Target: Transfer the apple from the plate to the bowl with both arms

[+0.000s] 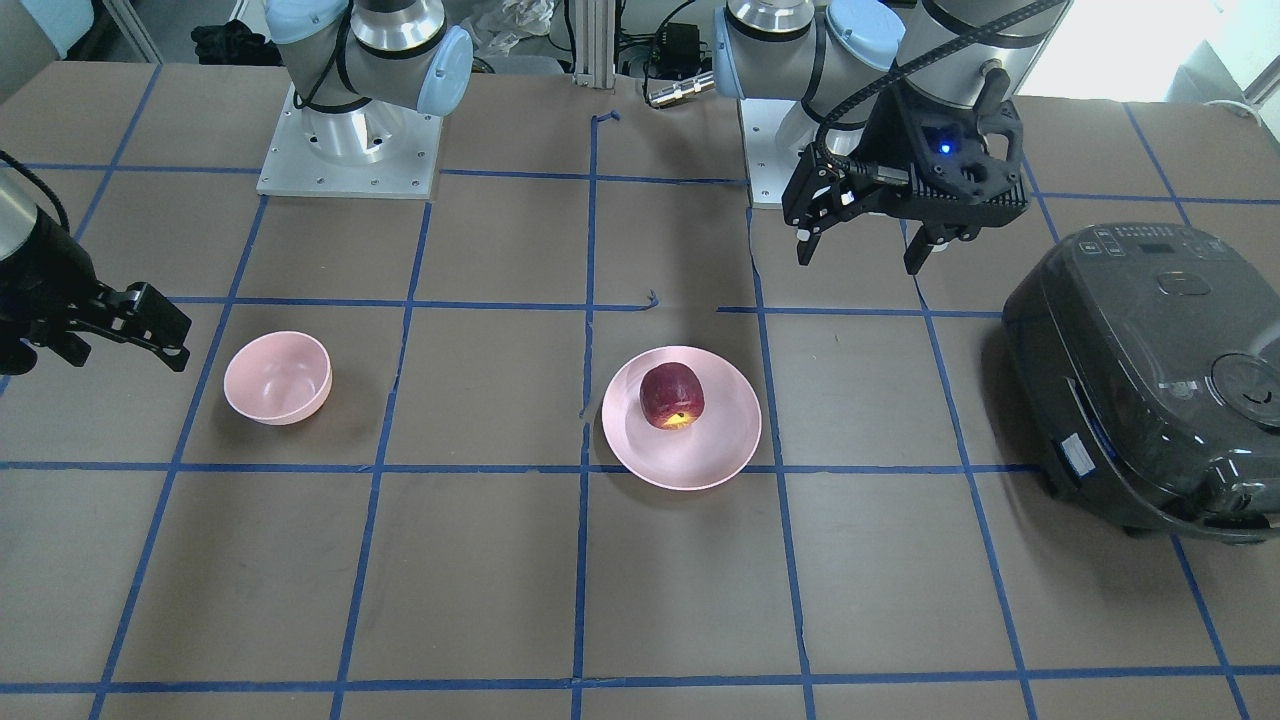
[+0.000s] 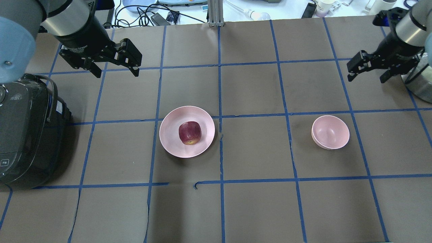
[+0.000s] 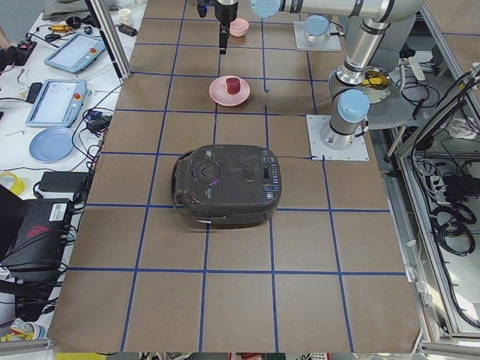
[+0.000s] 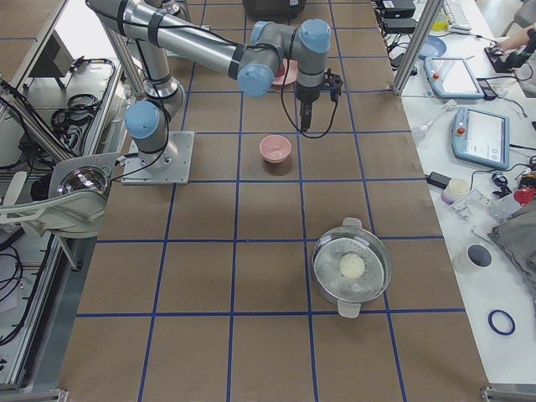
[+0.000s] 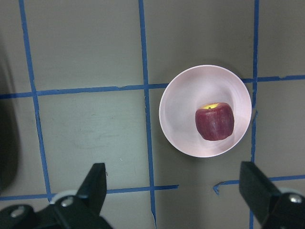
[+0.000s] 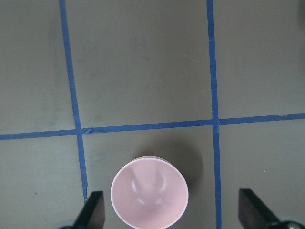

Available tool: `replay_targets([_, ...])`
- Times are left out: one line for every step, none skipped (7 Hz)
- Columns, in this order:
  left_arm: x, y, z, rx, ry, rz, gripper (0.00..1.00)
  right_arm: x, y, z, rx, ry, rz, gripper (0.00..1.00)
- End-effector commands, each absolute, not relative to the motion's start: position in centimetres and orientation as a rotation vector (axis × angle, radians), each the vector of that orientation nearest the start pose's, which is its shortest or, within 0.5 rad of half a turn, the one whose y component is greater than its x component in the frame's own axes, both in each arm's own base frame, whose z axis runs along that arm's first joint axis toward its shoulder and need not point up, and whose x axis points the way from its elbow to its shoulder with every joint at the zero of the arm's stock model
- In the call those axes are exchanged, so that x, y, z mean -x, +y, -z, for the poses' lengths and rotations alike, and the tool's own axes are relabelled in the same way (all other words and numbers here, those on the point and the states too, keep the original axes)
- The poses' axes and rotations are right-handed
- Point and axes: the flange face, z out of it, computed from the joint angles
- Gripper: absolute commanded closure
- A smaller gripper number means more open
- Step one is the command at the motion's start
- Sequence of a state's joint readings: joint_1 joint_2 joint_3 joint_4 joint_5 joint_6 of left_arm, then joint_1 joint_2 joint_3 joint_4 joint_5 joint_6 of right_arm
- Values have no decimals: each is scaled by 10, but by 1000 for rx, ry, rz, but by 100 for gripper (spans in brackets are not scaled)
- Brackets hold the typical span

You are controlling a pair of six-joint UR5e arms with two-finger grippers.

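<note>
The dark red apple (image 1: 672, 395) (image 2: 190, 132) lies on the pale pink plate (image 1: 720, 450) (image 2: 168, 135) near the table's middle. The small pink bowl (image 1: 277, 378) (image 2: 330, 131) stands empty on the robot's right side. My left gripper (image 1: 858, 262) (image 2: 117, 74) is open and empty, high above the table, a little to the robot's left of the plate. Its wrist view shows the apple (image 5: 214, 121) on the plate (image 5: 176, 124). My right gripper (image 1: 125, 358) (image 2: 366, 80) is open and empty, above and beyond the bowl (image 6: 149, 195).
A dark rice cooker (image 1: 1150, 380) (image 2: 23, 135) stands at the robot's left end of the table. A steel pot (image 2: 418, 84) (image 4: 352, 268) sits at the right end. The arm bases (image 1: 350, 140) stand at the robot's edge. Blue tape marks a grid on the brown table.
</note>
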State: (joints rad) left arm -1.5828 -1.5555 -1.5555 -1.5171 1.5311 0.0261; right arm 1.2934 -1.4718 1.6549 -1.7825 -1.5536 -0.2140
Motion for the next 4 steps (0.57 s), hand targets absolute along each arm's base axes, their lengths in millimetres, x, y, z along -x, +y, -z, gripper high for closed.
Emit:
replay_targets([143,-492,-509,-64,3177,135,0,-38,-551,-424,-154,3146,52,0])
replay_targets([144,-491,-509,-66,3177,135,0,-57,-541,-416,-241,3093,7,0])
replay_targets([144,-491,-509,-66,3176,134,0,-83,-530,-432,-192,3036,54,0])
replay_targets([144,-491,-509,-66,3177,135,0,-90,-524,-439,-170,3041,70,0])
